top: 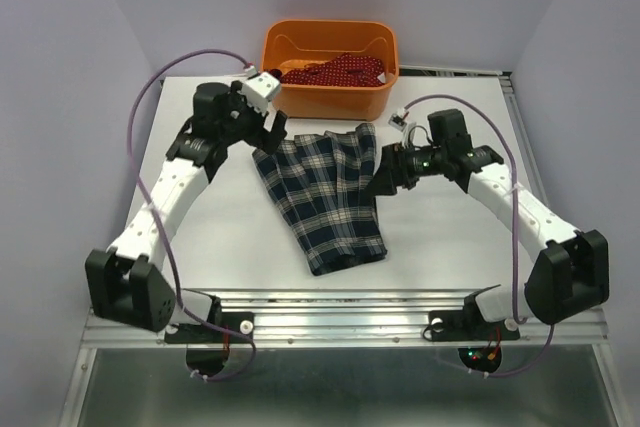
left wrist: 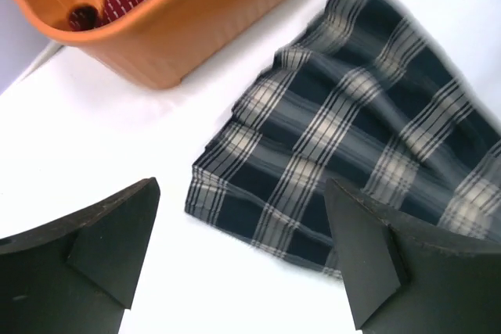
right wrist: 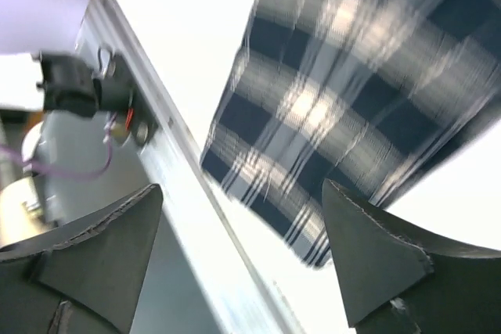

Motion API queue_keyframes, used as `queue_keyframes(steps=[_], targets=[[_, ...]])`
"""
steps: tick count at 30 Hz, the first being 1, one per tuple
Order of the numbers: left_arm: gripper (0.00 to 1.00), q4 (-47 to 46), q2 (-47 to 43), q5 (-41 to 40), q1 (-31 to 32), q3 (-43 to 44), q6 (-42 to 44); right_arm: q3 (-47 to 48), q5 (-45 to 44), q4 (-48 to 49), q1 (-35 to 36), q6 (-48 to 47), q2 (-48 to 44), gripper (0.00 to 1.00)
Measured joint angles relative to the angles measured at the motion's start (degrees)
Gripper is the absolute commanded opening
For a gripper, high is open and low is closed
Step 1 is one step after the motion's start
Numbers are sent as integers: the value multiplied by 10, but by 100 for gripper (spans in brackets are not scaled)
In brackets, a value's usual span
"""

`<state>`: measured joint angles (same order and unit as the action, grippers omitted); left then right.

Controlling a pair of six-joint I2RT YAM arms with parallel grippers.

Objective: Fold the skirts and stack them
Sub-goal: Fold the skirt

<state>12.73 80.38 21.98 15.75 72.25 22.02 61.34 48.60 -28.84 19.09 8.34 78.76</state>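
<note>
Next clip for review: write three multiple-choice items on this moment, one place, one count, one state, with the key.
1. Where is the red skirt? A) in the orange tub B) draped over an arm C) off the near edge
2. How many skirts lie spread on the table? A) none B) one C) two
3. The left fingers are A) shut on cloth B) open, empty C) inside the tub
Key: 1 A, red cloth sits inside its rim; 2 B, only the tartan skirt lies there; 3 B, the wrist view shows them apart.
</note>
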Motion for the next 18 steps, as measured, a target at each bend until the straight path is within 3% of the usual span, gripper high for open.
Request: queue_keyframes(steps=[2,6,13,18], targets=[[83,-64,-71,19,-9,-67,-70,41,-5,13,0,-8,10,89],[80,-125,-97,72,-10,-136,-153,76,1,41,0,-8,68,84],[67,-221,56,195,-21,-219,-327,80,49,181,0,88,216,77],[59,-249,177,238,-55,-232,-387,87,57,232,0,99,339,77]])
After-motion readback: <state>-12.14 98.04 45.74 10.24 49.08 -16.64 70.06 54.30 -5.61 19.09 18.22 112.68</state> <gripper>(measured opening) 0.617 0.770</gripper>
